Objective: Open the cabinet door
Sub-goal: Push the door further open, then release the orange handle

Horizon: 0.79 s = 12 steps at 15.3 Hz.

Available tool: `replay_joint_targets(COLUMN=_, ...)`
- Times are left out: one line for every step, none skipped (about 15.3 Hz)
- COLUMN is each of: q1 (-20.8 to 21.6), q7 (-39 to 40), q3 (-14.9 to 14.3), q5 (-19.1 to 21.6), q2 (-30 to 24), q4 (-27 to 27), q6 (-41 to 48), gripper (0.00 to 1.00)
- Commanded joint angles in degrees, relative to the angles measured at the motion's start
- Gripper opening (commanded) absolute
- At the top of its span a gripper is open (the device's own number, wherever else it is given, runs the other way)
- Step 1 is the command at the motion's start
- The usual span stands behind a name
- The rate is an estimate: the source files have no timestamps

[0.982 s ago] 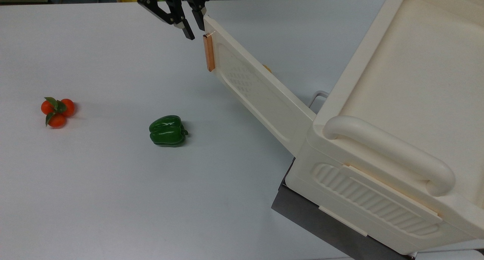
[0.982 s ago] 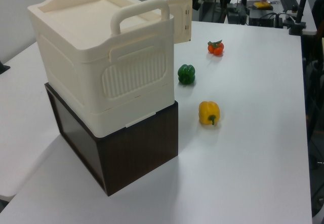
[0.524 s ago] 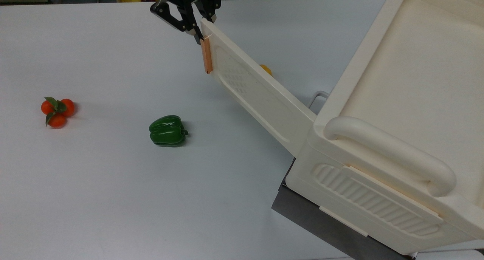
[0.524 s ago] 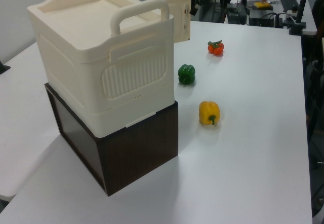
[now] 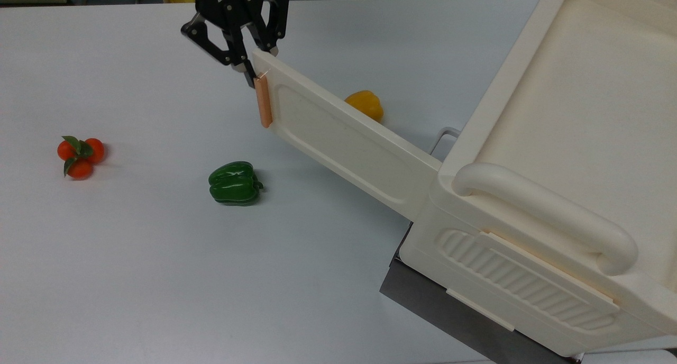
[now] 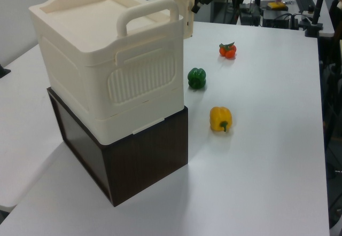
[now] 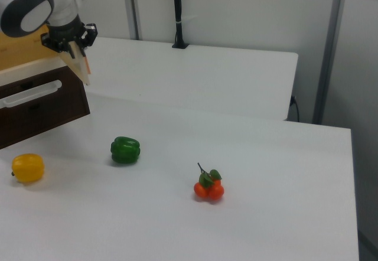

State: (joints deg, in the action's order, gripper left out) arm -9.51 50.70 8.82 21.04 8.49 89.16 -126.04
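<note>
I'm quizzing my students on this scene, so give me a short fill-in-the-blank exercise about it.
1. The gripper is at the door's ____-coloured handle.
2. The pepper nearest the tomatoes in the top view is ____.
3. The cream cabinet sits on a dark ____ box.

Answers: copper; green; brown

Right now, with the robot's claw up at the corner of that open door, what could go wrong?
The gripper seems to hold the cabinet door only at its top corner, above the copper handle, so it might slip off as the door swings. The green pepper lies on the table near the door's free edge; a wider swing may pass close to it. The cream cabinet merely rests on a dark box, so a hard pull might shift it.
</note>
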Motion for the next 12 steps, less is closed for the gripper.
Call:
replay_joint_targets(q1=0.28, q7=-0.69, q3=0.06, q5=-0.03, q2=1.26, q4=0.14, q6=-5.35, gripper=0.27)
replay_joint_targets(q1=-0.16, q7=-0.78, q3=0.06, q5=-0.03, q2=1.18, q4=0.14, q6=-6.14, gripper=0.27)
replay_joint_targets(q1=-0.77, q7=-0.87, q3=-0.03, q5=-0.03, q2=1.18, q4=0.14, q6=-6.41, gripper=0.28)
replay_joint_targets(q1=-1.12, q7=-0.87, q3=-0.03, q5=0.05, q2=1.0, q4=0.05, q6=-6.33, gripper=0.28)
replay_joint_targets(q1=-1.56, q7=-0.96, q3=-0.12, q5=0.05, q2=0.48, q4=0.14, q6=-5.81, gripper=0.29)
replay_joint_targets(q1=-2.18, q7=-0.96, q3=-0.21, q5=0.14, q2=-0.22, q4=0.31, q6=-5.28, gripper=0.31)
replay_joint_targets(q1=-2.53, q7=-0.87, q3=-0.82, q5=0.14, q2=-1.1, q4=0.4, q6=-4.32, gripper=0.34)
replay_joint_targets(q1=-2.45, q7=-0.87, q3=-1.87, q5=0.05, q2=-1.63, q4=0.49, q6=-1.26, gripper=0.39)
replay_joint_targets(q1=-2.36, q7=-0.43, q3=-3.18, q5=-0.03, q2=-2.42, q4=0.23, q6=2.95, gripper=0.44)
replay_joint_targets(q1=-2.1, q7=-0.52, q3=-4.24, q5=-0.03, q2=-3.65, q4=0.31, q6=7.17, gripper=0.58)
replay_joint_targets(q1=-2.01, q7=-0.6, q3=-5.12, q5=-0.12, q2=-4.88, q4=0.4, q6=10.69, gripper=0.79)
replay_joint_targets(q1=-1.92, q7=-0.6, q3=-5.74, q5=-0.12, q2=-5.76, q4=0.4, q6=13.59, gripper=1.0)
